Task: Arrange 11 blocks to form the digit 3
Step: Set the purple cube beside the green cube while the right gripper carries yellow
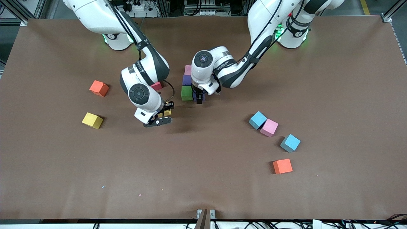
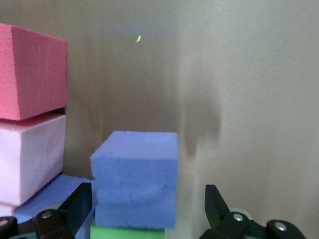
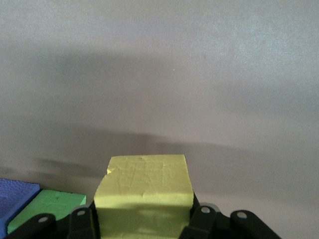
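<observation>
A pink block (image 1: 188, 70), a purple block (image 1: 187, 80) and a green block (image 1: 186, 93) lie in a touching column mid-table. Beside the green one sits a second purple block (image 2: 134, 177), and my left gripper (image 1: 199, 98) (image 2: 148, 206) stands open around it, its fingers apart from the foam. Green (image 2: 127, 233), pink (image 2: 30, 159) and crimson red (image 2: 30, 72) blocks also show in that wrist view. My right gripper (image 1: 163, 116) (image 3: 143, 219) is shut on a yellow block (image 1: 167, 112) (image 3: 144, 194) over bare table, beside the column toward the right arm's end.
A crimson block (image 1: 156, 85) peeks out under the right arm. Toward the right arm's end lie an orange cube (image 1: 99, 88) and a yellow block (image 1: 92, 120). Toward the left arm's end lie two light blue blocks (image 1: 257, 120) (image 1: 290, 142), a pink block (image 1: 269, 127) and an orange cube (image 1: 282, 166).
</observation>
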You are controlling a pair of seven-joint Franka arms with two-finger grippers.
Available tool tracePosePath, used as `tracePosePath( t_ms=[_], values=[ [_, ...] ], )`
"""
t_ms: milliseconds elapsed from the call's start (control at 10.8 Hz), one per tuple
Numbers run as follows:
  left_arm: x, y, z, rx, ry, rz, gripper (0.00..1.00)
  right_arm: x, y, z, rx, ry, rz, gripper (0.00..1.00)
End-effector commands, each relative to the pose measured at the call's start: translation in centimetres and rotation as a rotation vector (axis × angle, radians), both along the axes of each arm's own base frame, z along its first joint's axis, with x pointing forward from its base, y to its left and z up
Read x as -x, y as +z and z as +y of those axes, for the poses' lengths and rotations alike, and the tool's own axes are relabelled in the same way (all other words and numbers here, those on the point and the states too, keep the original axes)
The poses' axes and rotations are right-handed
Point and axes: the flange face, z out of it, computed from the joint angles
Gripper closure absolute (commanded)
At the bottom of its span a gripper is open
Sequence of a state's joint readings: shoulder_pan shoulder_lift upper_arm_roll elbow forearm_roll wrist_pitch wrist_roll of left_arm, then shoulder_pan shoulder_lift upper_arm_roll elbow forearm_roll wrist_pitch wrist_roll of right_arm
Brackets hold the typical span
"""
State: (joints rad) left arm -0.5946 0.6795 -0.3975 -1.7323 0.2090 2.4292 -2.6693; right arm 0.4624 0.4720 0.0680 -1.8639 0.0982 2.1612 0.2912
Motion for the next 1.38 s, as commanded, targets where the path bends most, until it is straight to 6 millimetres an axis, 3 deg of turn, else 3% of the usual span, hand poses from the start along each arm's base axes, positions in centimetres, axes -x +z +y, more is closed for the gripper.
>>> tracePosePath(
  t_ms=[0,277,461,645,922,1106,1290],
  values=[
    [0.1,4.8,1.0,-0.051,-0.075,-0.051,0.0,-0.3,0.1,0.5,-0.005,-0.028,0.003,0.93],
    [-2.2,7.6,3.5,-0.089,-0.135,-0.068,0.0,0.4,-0.5,2.9,0.007,-0.097,-0.005,0.93],
    [-6.7,8.6,7.8,-0.094,-0.178,-0.083,0.0,0.7,-1.3,5.0,0.01,-0.12,-0.014,0.93],
    [-10.4,9.4,11.9,-0.112,-0.25,-0.083,0.0,1.3,-3.2,6.4,0.001,-0.143,-0.039,0.93],
    [-15.5,8.3,19.1,-0.105,-0.435,-0.055,0.0,2.4,-4.6,8.8,-0.001,-0.166,-0.053,0.93],
    [-16.1,5.3,20.3,-0.112,-0.558,-0.02,0.0,2.7,-4.9,9.2,0.002,-0.18,-0.053,0.93],
    [-17.4,4.4,22.8,-0.1,-0.679,-0.011,0.0,2.9,-4.9,9.3,0.005,-0.197,-0.053,0.93]
  ],
)
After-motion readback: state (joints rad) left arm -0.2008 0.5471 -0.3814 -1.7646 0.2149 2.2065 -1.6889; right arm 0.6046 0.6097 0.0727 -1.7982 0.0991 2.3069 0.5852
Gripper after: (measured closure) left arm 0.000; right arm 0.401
